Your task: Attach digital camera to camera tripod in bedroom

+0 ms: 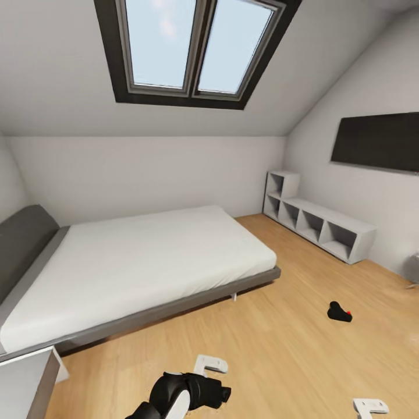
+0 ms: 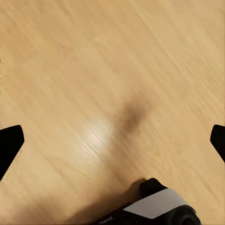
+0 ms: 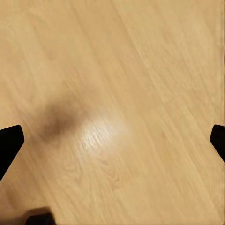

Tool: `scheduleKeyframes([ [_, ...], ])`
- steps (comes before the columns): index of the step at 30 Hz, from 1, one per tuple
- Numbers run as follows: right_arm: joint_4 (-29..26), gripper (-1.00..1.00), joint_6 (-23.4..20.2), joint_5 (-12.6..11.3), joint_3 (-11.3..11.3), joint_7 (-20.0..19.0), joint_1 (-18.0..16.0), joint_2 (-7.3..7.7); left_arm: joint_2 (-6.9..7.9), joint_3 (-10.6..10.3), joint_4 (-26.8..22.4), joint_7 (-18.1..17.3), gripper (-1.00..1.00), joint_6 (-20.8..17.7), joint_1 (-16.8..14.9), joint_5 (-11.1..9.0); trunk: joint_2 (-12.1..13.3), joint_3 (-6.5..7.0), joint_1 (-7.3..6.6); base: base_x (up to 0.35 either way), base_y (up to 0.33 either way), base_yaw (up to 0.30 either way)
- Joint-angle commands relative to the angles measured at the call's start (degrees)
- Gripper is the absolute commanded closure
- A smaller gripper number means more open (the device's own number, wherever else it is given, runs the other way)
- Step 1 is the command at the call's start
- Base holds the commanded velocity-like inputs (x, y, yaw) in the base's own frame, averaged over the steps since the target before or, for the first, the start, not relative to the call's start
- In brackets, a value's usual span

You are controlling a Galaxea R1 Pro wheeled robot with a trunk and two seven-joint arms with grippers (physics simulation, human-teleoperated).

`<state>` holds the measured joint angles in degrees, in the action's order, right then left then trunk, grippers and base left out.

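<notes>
**Inspector A:** We start at the claws. The left claw stands wide open over bare wood floor, its dark fingertips at the frame edges and nothing between them. The right claw is the same: spread wide, empty, facing floor.

**Inspector B:** Agreed. Further out, we log the digital camera lying on the floor, ahead and to the robot's right, well apart from both arms. Its red dot faces the right. It sits between the bed and the white cubby shelving.

**Inspector A:** And the tripod?

**Inspector B:** We cannot locate it from here. We judge the step in hand to be the approach to the camera.

**Inspector A:** Then our recommendation: drive the base forward and right until the camera sits squarely under the right arm, stop clear of it so the wheels do not nudge it, and lower the open claw from above across its narrower faces.
</notes>
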<state>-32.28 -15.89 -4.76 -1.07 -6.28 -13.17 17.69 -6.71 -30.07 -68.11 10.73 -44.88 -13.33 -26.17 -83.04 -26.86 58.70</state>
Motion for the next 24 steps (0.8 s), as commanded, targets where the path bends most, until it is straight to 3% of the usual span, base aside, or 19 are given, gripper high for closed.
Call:
scheduleKeyframes([
  [1, -0.07, -1.0, -0.3, -0.46, -0.1, -0.17, 0.03, 0.08, 0.1, -0.01, 0.82, 0.57, -1.0, -0.61, -1.18, -0.66, -0.04, -0.07, 0.03, 0.252, -0.25, -0.266],
  [10, 0.39, -1.0, 0.1, -0.16, 0.09, 0.05, 0.51, 0.58, -0.18, -0.12, 9.09, 0.74, -1.0, -1.74, -10.16, -0.78, -0.04, -0.07, 0.03, 0.271, -0.215, -0.266],
  [23, 0.7, -1.0, 0.47, 0.41, 0.53, 1.08, 0.78, 0.64, -0.61, -0.44, 12.37, 0.75, -1.0, -0.58, -11.82, -1.27, -0.04, -0.07, 0.03, 0.331, -0.036, -0.266],
  [24, 0.69, -1.0, 0.5, 0.7, 0.55, 1.01, 0.77, 0.68, -0.65, -1.44, 12.98, 0.42, -1.0, -0.12, -11.84, -1.26, -0.04, -0.07, 0.03, 0.341, -0.002, -0.267],
])
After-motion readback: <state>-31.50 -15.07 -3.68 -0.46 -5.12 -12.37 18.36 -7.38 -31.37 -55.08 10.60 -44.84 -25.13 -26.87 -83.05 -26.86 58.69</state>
